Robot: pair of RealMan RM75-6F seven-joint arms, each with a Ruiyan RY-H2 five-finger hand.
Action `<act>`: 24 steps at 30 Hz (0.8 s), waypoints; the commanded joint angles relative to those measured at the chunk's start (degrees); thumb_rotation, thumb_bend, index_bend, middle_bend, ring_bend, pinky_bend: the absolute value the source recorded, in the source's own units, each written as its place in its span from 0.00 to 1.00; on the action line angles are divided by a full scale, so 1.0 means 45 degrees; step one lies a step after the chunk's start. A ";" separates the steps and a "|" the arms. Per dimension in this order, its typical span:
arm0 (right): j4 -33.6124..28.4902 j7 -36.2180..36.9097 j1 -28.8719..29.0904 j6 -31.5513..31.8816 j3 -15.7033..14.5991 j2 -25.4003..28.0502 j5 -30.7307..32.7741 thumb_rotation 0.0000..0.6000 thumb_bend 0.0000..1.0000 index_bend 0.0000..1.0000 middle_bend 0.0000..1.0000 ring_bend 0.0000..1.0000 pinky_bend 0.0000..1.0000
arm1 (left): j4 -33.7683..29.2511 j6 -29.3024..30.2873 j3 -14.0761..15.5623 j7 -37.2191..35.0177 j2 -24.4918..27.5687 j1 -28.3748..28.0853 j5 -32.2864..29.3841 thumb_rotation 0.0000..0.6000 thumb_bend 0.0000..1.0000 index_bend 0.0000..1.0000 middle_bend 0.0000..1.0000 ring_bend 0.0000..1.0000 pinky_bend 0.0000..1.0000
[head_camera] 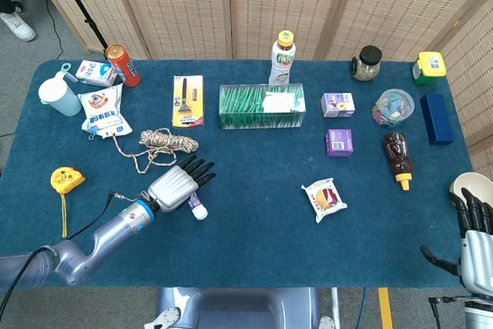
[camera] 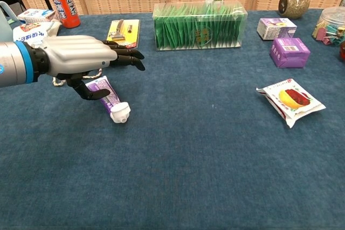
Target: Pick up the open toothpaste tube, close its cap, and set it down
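The purple toothpaste tube point(camera: 103, 91) lies flat on the blue table point(camera: 215, 160), its white cap point(camera: 119, 113) flipped open and pointing toward the front. My left hand point(camera: 81, 57) hovers just over the tube's rear end, fingers stretched out flat toward the right, and its thumb curls down beside the tube. In the head view the tube point(head_camera: 195, 206) peeks out from under the left hand point(head_camera: 179, 185). At the bottom right corner my right hand point(head_camera: 474, 229) stays off the table, fingers apart and holding nothing.
A coil of rope point(head_camera: 166, 141) lies just behind the left hand. Further back are a razor pack point(head_camera: 187, 100) and a green box point(camera: 199, 25). A snack packet point(camera: 291, 99) lies to the right. A yellow tape measure point(head_camera: 66, 179) sits near the left edge.
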 commanded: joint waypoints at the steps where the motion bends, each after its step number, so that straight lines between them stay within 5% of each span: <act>1: 0.0008 -0.0008 0.0005 -0.0030 -0.0003 -0.0024 0.0038 1.00 0.00 0.09 0.02 0.00 0.00 | 0.1252 0.0932 0.0482 -0.3392 0.0016 0.0678 0.2349 1.00 0.46 0.13 0.06 0.03 0.04; 10: -0.0086 -0.0154 0.0050 -0.0046 0.0014 -0.0046 -0.0016 1.00 0.00 0.09 0.02 0.00 0.00 | 0.2076 0.0877 0.0876 -0.5031 -0.0092 0.0846 0.3213 1.00 0.46 0.13 0.07 0.03 0.04; 24: -0.0095 -0.0100 -0.0045 0.0063 -0.0021 -0.0020 -0.0034 1.00 0.00 0.09 0.02 0.00 0.00 | 0.2427 0.0164 0.0566 -0.3947 -0.0915 0.0990 0.2730 1.00 0.46 0.13 0.07 0.03 0.04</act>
